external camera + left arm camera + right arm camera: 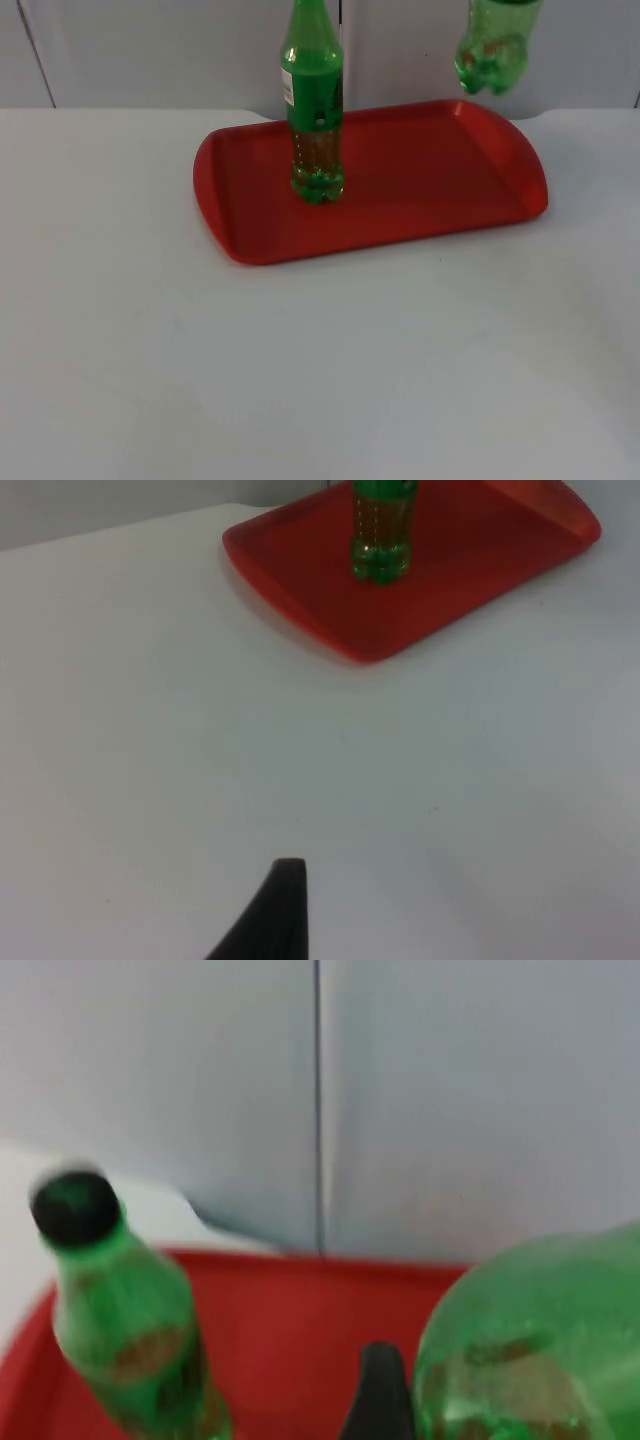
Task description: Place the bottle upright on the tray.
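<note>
A red tray [440, 190] is sitting on a white surface [300, 360], with one green bottle [316, 110] standing upright on it and a second green bottle [497, 45] hanging in the air.

The standing bottle is resting on the tray's left half. The second bottle is hovering base-down above the tray's far right corner, not touching it. The right end effector [385, 1400] is showing one black fingertip just beside that raised bottle; its grip is closed on the bottle. The left end effector [270, 915] is waiting over bare surface, well apart from the tray, state unclear.
</note>
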Robot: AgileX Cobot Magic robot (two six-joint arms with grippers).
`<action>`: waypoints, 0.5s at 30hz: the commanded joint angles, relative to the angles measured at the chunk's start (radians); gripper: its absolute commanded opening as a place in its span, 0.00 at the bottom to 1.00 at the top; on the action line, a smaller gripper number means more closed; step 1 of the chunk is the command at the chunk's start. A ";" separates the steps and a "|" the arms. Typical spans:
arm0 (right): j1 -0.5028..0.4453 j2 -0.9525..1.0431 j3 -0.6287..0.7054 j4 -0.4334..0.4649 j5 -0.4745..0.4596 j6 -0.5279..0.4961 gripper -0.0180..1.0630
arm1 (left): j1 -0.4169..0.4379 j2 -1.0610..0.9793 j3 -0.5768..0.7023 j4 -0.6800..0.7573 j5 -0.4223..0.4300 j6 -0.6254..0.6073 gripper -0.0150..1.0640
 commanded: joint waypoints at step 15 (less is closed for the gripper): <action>-0.121 0.211 0.054 -0.023 -0.470 0.048 0.02 | 0.002 -0.003 0.003 0.002 -0.001 -0.003 0.99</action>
